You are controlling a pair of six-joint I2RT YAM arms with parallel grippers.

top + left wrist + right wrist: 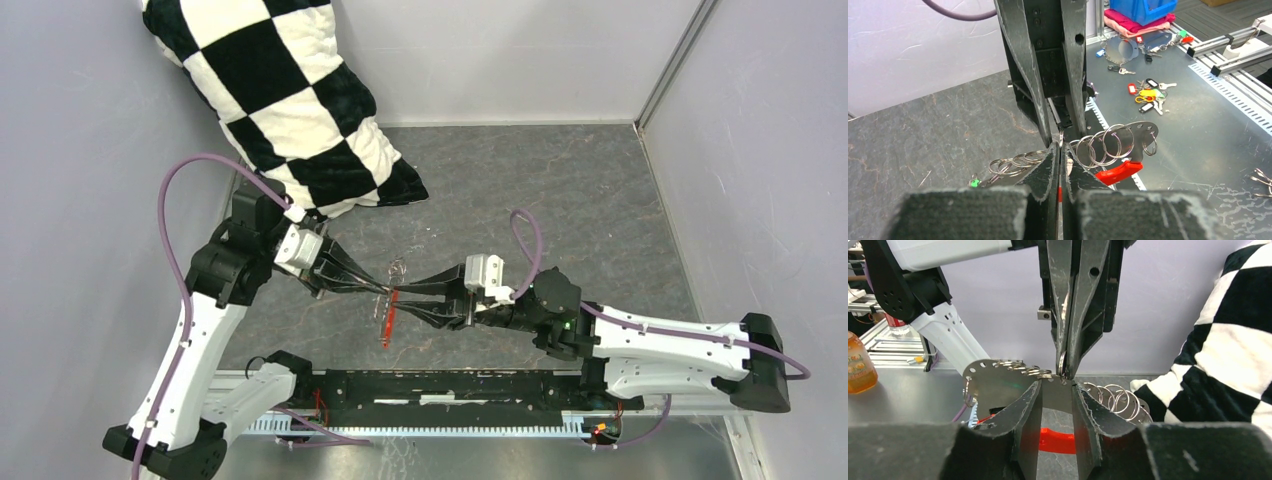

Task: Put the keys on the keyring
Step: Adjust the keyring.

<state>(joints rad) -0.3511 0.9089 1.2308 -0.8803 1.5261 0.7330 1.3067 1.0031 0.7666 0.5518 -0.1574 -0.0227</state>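
The keyring is a silvery plate [998, 382] carrying several rings [1105, 145] and a red tag [1118, 171]. It hangs above the dark mat where both grippers meet, and the tag [387, 325] dangles below. My left gripper [1060, 150] is shut on one thin ring at the plate's edge; in the right wrist view [1065, 371] it comes down from above. My right gripper [1056, 387] has its fingers apart with the plate's middle showing in the gap. A tiny green key head [975, 183] lies on the mat beyond the ring row; its blade is hidden.
A black-and-white checkered pillow [290, 110] lies at the back left, close behind the left arm. Grey walls enclose the mat. A metal rail [450, 400] runs along the near edge. Other key bunches [1148, 95] and a blue bin [1143, 7] are on the bench beyond.
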